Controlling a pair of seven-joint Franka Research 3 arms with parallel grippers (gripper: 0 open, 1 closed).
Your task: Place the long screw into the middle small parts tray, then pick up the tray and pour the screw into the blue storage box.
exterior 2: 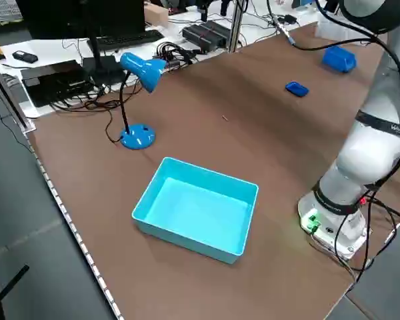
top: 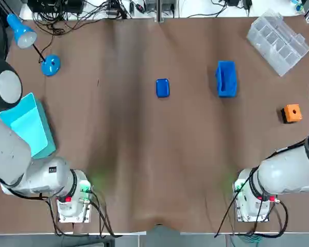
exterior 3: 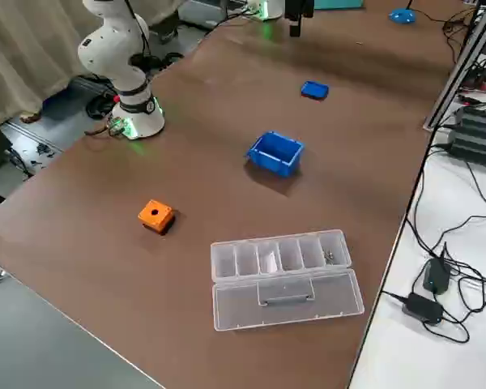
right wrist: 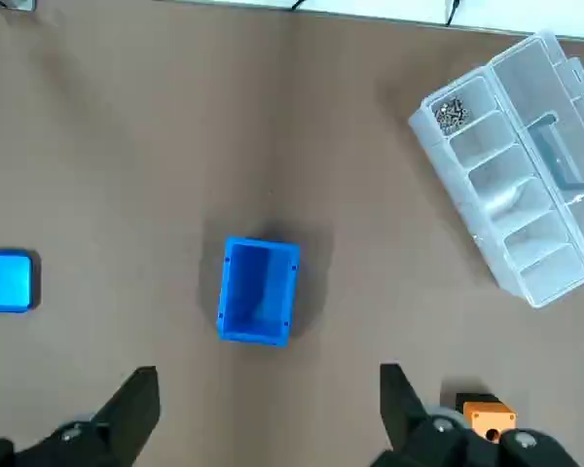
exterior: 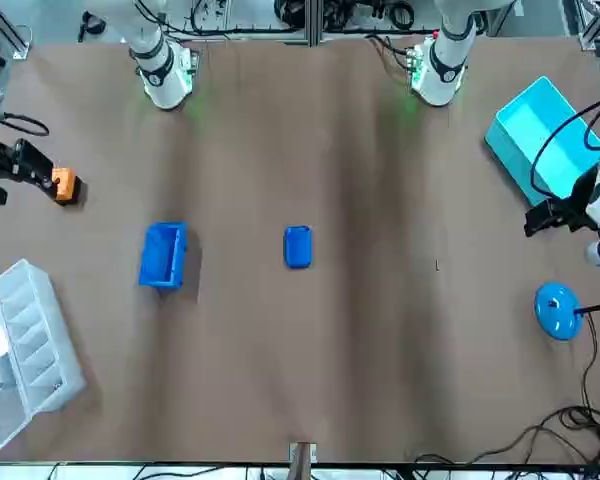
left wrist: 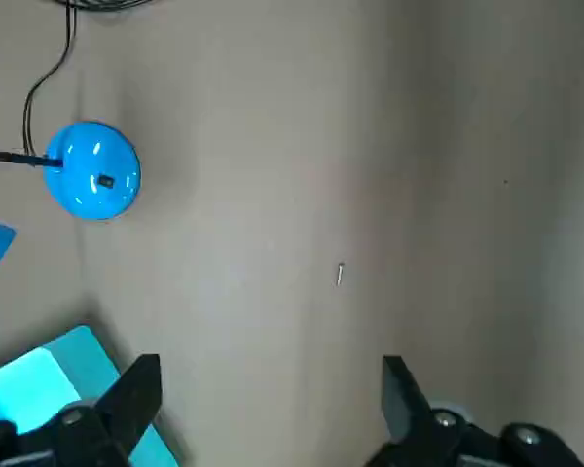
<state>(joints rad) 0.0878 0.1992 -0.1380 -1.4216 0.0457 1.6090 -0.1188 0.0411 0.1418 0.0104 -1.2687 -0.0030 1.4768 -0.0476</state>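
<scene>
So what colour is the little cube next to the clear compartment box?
The cube is orange, seen best in the right side view.

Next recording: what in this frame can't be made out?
Long screw: a thin sliver even in left wrist view; head end too small to tell.
Light blue box: left arm covers part in top view; left wrist view's edge cuts it off.
Clear organizer: pale item in one compartment, too blurred to identify in right wrist view.

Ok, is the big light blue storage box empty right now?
Empty. The left side view looks into the light blue storage box and shows only bare floor.
</scene>
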